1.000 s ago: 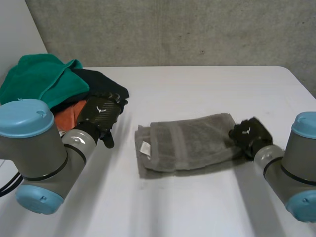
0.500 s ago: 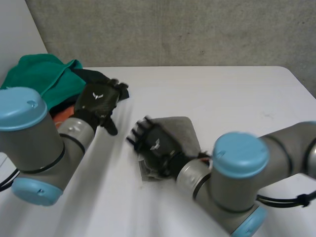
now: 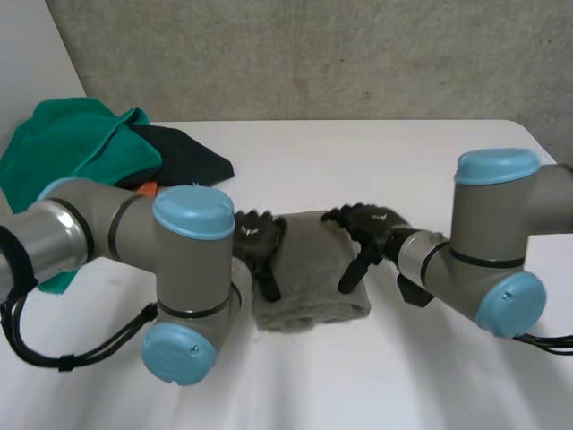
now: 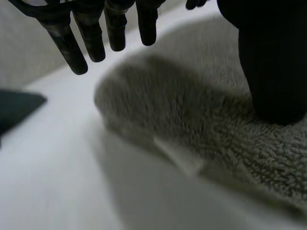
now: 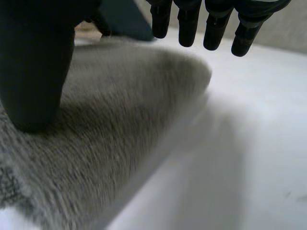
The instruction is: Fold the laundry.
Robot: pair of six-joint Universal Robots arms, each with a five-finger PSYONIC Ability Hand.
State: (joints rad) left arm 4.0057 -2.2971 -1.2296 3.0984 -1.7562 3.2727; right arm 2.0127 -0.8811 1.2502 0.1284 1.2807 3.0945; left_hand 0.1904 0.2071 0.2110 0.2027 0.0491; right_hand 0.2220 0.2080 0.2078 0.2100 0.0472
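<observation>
Grey towel [image 3: 309, 278] lies folded into a compact block at mid-table, toward the near side. Its near edge is thick and rounded. Its left and right edges each sit under a hand.

Left hand [image 3: 260, 246]: on the towel's left edge. In the left wrist view the fingers [image 4: 76, 45] are straight and spread, held just above the towel's rounded edge. The thumb [image 4: 271, 72] presses down into the nap. Nothing is gripped.

Right hand [image 3: 369, 228]: on the towel's right edge, facing the left hand across the cloth. In the right wrist view the fingers [image 5: 187, 24] are straight, above the towel's far rounded edge. The thumb [image 5: 33, 72] is planted on the towel. Nothing is gripped.

Room: the table [image 3: 385, 170] is bare from behind the towel to its far edge at the wall [image 3: 313, 54], and bare to the right beyond the right arm [image 3: 488, 251]. A bare strip runs in front of the towel, flanked by the left arm [image 3: 179, 269] and the right arm.

Far left corner: a heap with a green cloth [image 3: 72, 143], a black cloth [image 3: 183, 154] and an orange scrap [image 3: 148, 188]. The black cloth's edge is near the left arm, apart from the towel.
</observation>
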